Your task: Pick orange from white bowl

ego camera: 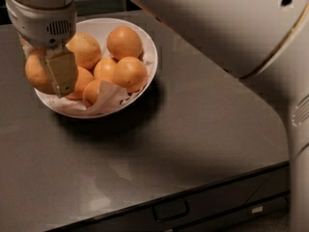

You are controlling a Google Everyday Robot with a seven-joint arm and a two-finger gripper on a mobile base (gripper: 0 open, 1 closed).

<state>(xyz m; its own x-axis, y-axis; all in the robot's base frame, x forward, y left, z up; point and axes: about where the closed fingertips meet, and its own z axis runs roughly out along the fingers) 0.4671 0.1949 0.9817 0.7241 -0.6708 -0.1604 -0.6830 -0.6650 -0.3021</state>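
The white bowl (150, 52), lined with crumpled white paper (112, 98), sits at the back left of a dark grey counter and holds several oranges. My gripper (48, 81) hangs over the bowl's left rim. One tan finger (63, 74) presses against the right side of a large yellow-orange orange (35, 72); the other finger is hidden behind the fruit. The gripper is shut on this orange and holds it at the bowl's left edge, slightly above the other fruit. Other oranges lie in the bowl, one at the back (124, 41) and one at the right (130, 74).
The grey counter (203, 129) stretches to the right and front of the bowl. A drawer with a recessed handle (170, 210) runs below the front edge. My white arm (231, 28) fills the upper right of the view.
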